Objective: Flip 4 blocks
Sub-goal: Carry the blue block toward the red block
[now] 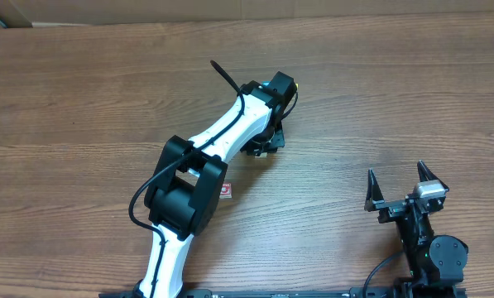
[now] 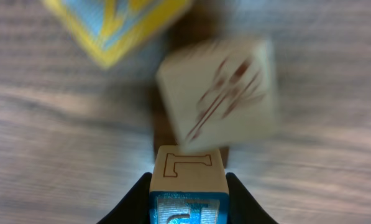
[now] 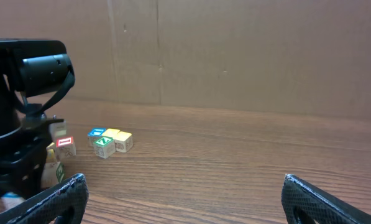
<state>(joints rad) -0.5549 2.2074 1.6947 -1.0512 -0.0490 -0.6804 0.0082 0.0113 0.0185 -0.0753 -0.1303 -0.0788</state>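
- Gripping a blue block point(image 2: 189, 210) from both sides, the left claw point(image 2: 189, 190) is closed on it. The block's wooden upper face bears an "L". Whether it touches the table point(image 1: 81, 99) I cannot tell.
- Just beyond the held block lies the pale block point(image 2: 219, 93), blurred and turned askew, with a reddish mark on its face.
- A yellow-edged block point(image 2: 110, 25) with a blue face sits farther off, to the left in the same view.
- The red block point(image 1: 225, 189) lies by the left arm point(image 1: 222, 132), half hidden under it from overhead.
- The green block point(image 3: 103, 146) stands in a tight cluster with a yellow block point(image 3: 112, 133).
- The right claw point(image 1: 395, 174) gapes wide, empty, well apart from the blocks.
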